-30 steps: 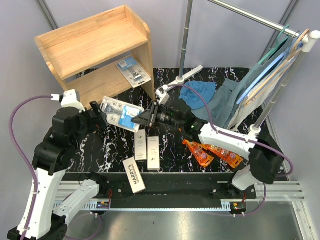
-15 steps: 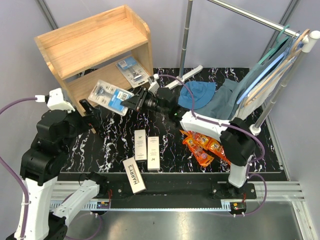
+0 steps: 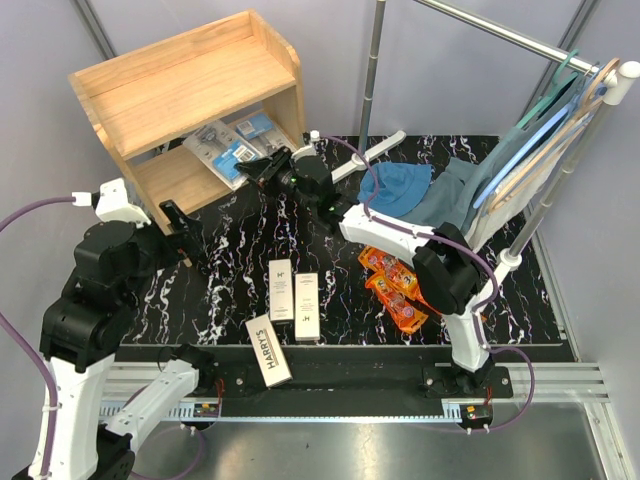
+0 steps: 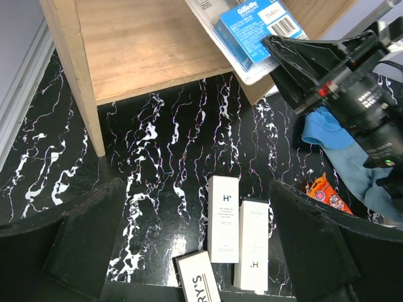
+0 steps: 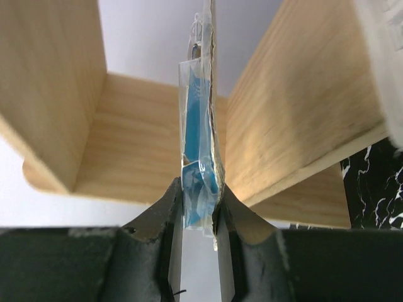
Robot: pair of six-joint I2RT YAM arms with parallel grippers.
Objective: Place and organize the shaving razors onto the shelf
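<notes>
Left gripper [image 3: 182, 225] is hanging wide open and holding nothing at the table's 9 o'clock. Its arm is folded high and it is aiming toward 1 o'clock over the black marbled table [image 3: 240, 230]. The shelf [image 3: 190, 80] is sitting at 11 o'clock.

The right arm is stretching long toward 10 o'clock. Right gripper [image 3: 262, 168] is pinching one edge of a blue-and-clear blister pack [image 3: 225, 150], jaws narrowed onto it. The left wrist view is showing "Gillette" on its blue card. The pack is reaching into the shelf's lower level; cannot tell if it is touching the board. The right wrist view is showing it edge-on between the fingers [image 5: 173, 201].

A second blister pack [image 3: 258, 127] is lying on the lower level at back right, just beside the held one. Its print is too small to read.

Two white boxes [image 3: 283, 290] are lying side by side at 6 o'clock, each showing "H'". A third box [image 3: 268, 350] is lying tilted at their 7 o'clock, reading "HARRY'S".

Orange packs [image 3: 392, 290] are lying at 4 o'clock, writing unreadable. A blue cloth [image 3: 395, 188] is lying at 2 o'clock.
</notes>
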